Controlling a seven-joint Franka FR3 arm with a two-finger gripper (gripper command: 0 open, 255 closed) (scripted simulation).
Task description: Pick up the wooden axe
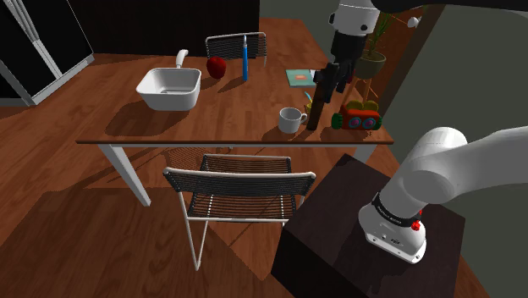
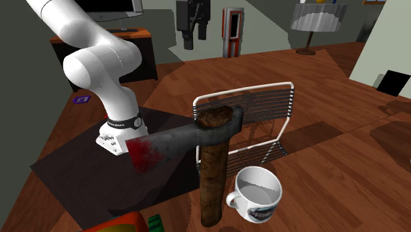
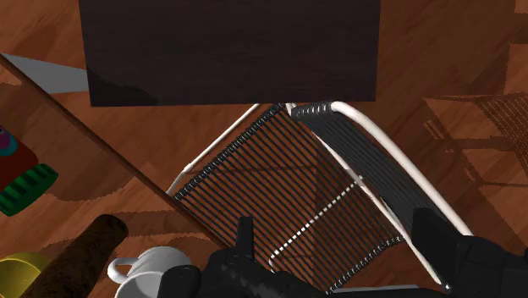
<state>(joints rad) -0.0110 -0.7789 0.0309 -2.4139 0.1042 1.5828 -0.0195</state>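
My hand hangs in the air with its fingers apart, clasping nothing. The axe stands upright on its brown handle near the edge of the table, just beside the white mug. Its grey, red-edged head points toward my stand.

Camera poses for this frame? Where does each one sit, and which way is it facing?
Shoulder: beside and slightly behind the stand, looking down across the table; arm shows.
Second exterior: low on the table by the axe and mug, facing back toward the stand; arm shows.
Wrist: on the hand, looking down at the chair; open gripper shows.
Shared: axe, mug, chair, stand in all three.
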